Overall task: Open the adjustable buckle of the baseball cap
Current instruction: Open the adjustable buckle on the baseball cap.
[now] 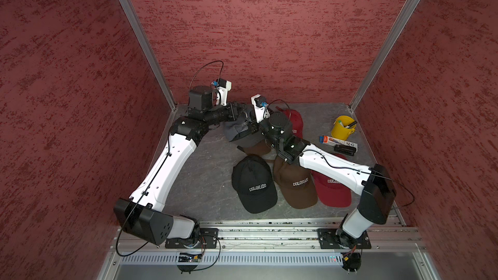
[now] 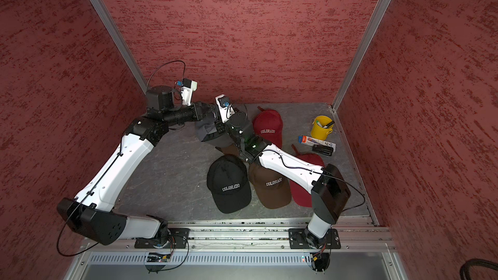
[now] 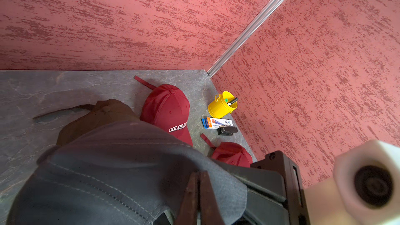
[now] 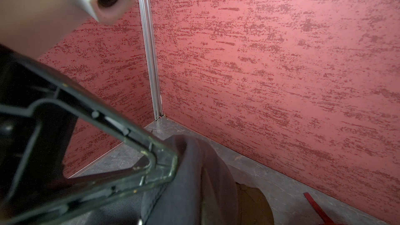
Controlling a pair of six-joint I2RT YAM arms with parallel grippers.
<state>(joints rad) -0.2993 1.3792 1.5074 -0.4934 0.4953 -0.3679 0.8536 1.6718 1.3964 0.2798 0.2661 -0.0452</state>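
The grey cap (image 1: 236,130) is up off the table (image 1: 210,184), just past the black cap (image 1: 253,184), on the side toward the back wall (image 1: 269,36). The right gripper (image 1: 250,126) is squeezed tight on the grey cap. The left gripper (image 3: 198,177) has its fingers pressed together right against the grey cloth, but I cannot tell if they hold any, and the buckle is hidden.

2 white arms (image 1: 167,168), black joints (image 1: 191,130), thin black cables (image 1: 213,62)
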